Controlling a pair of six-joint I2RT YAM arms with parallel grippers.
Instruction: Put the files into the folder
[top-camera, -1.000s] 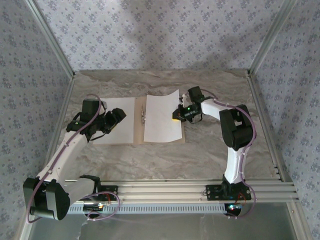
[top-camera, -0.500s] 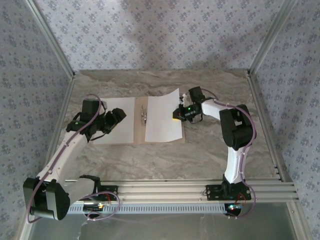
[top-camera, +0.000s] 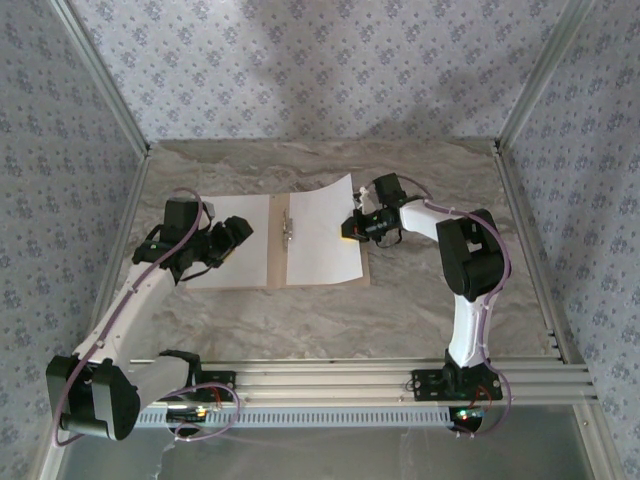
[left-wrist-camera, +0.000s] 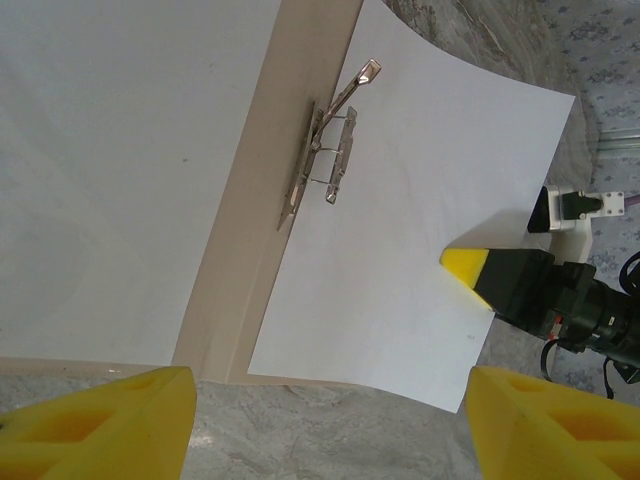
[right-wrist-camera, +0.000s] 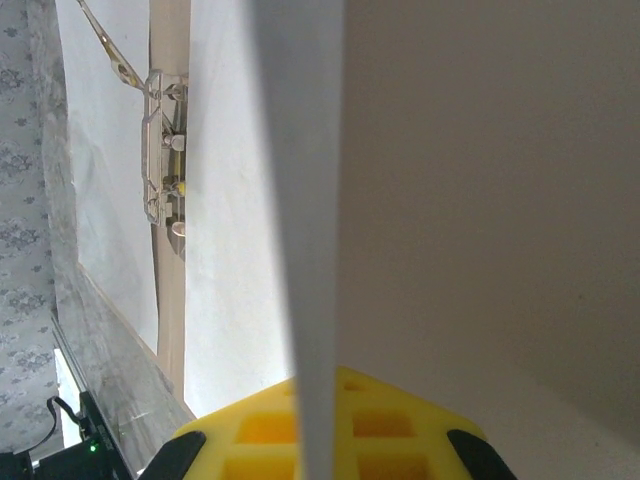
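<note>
Where the right hand (top-camera: 352, 228) pinches shut on the outer edge of the right sheet (top-camera: 322, 240), that edge lifts off the open folder (left-wrist-camera: 235, 290). The clip (left-wrist-camera: 325, 165) lies across the sheet from this hand. The left hand (top-camera: 232, 237), fingers apart, hovers over the left sheet (top-camera: 250, 265), hiding part of it. A marbled table (top-camera: 420, 300) lies beneath, and patterned walls (top-camera: 300, 70) enclose it.

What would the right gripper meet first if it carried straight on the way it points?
Likely the sheet the right gripper holds and the folder beneath it; height unclear.
</note>
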